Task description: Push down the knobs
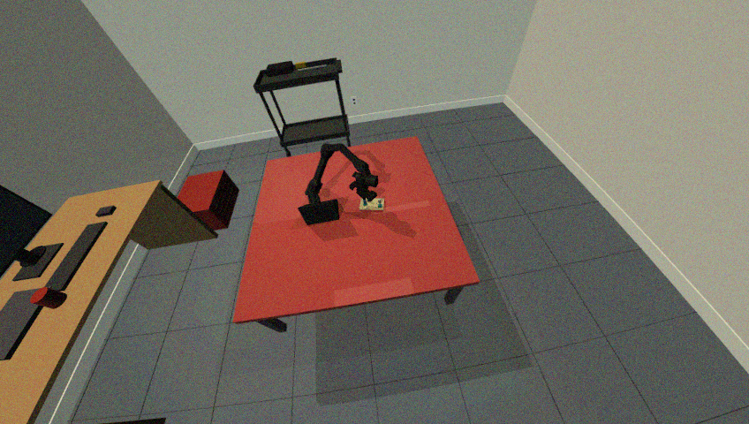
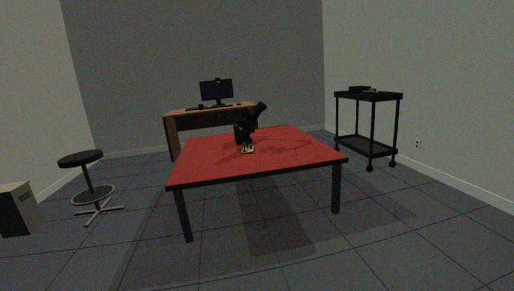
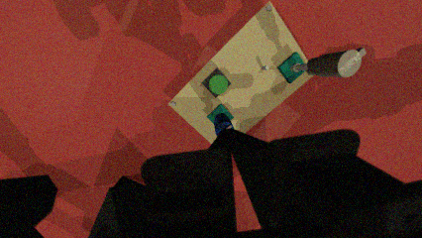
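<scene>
Pale walls (image 1: 420, 52) (image 2: 414, 43), dark tiled floor (image 1: 551, 236) (image 2: 324, 248), wooden desk (image 1: 89, 209) (image 2: 172, 140) with monitor (image 1: 15, 225) (image 2: 216, 90), black cart (image 1: 299, 79) (image 2: 373, 126), round stool (image 2: 80, 159).

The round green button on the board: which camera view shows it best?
The wrist view: the round green button appears from above, unobstructed, on its dark square base. Top and exterior views show it too small to identify.
</scene>
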`<state>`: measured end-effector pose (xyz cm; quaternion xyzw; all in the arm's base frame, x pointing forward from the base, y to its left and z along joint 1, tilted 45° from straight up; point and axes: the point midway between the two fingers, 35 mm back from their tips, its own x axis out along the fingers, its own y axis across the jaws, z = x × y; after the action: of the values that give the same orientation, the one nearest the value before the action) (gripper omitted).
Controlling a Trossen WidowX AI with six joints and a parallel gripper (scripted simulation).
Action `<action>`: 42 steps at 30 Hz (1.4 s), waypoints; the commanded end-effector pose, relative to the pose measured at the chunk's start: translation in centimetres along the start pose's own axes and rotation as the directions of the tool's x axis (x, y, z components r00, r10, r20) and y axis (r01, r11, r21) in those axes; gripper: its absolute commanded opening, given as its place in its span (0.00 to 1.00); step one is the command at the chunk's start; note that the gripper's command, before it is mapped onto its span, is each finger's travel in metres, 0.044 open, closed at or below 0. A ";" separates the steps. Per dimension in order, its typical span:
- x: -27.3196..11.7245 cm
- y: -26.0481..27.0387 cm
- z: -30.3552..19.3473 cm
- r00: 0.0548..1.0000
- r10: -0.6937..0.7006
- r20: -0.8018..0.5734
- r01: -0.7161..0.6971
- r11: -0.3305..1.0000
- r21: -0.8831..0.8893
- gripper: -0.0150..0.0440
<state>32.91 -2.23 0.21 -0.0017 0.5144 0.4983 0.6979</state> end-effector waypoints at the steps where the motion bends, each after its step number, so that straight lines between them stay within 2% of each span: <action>1: 0.4 0.1 0.0 1.000 0.007 0.001 -0.007 1.000 0.006 0.25; 42: 0.6 0.1 0.0 1.000 0.007 0.001 -0.007 1.000 0.006 0.25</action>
<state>32.81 -1.75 -0.20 0.0006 0.5157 0.4988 0.6966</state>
